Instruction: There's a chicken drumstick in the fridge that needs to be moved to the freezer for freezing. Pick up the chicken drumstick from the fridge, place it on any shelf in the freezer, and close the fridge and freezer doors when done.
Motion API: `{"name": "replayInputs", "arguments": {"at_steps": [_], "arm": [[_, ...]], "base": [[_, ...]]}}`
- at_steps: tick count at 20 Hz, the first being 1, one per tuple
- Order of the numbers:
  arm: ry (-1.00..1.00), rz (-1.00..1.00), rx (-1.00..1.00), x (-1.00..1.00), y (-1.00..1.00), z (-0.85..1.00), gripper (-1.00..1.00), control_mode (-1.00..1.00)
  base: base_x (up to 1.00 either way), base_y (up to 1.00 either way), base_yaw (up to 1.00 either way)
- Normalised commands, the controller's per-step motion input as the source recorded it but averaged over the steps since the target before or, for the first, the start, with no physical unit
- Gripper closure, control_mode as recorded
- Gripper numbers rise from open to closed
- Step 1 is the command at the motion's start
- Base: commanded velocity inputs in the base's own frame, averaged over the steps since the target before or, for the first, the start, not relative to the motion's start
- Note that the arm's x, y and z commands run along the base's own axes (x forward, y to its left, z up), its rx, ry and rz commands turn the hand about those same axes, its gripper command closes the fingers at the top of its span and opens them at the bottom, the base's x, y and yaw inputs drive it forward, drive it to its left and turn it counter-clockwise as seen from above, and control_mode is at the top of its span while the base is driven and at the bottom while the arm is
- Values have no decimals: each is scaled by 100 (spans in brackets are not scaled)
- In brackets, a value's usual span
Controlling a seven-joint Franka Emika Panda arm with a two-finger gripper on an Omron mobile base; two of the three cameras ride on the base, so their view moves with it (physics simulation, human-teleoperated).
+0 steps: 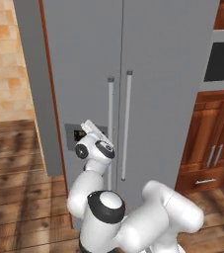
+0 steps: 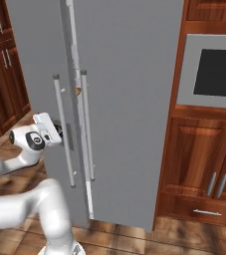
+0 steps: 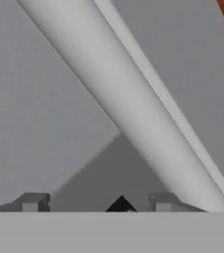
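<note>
Tool (image 3: 96,203) open; freezer door handle (image 3: 128,106) just ahead

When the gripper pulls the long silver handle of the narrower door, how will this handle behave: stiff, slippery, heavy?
The handle looks like a rigid bar fixed at both ends, so it probably will not bend. Its smooth round surface may let the open gripper slide along it. The tall freezer door likely swings heavily.
</note>
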Motion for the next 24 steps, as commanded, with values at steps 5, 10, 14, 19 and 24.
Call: {"name": "replayInputs", "arguments": {"at_steps": [5,10,14,19,24], "arm": [[0,0,13,59,-85,0,-100,-100],[0,0,12,67,-68,0,-100,-100],[0,0,13,66,-67,0,-100,-100],[0,0,13,62,-66,0,-100,-100],[-1,0,10,1,-44,8,-100,-100]], "base": [[0,0,0],[0,0,0],[0,0,0],[0,0,0],[0,0,0]]}}
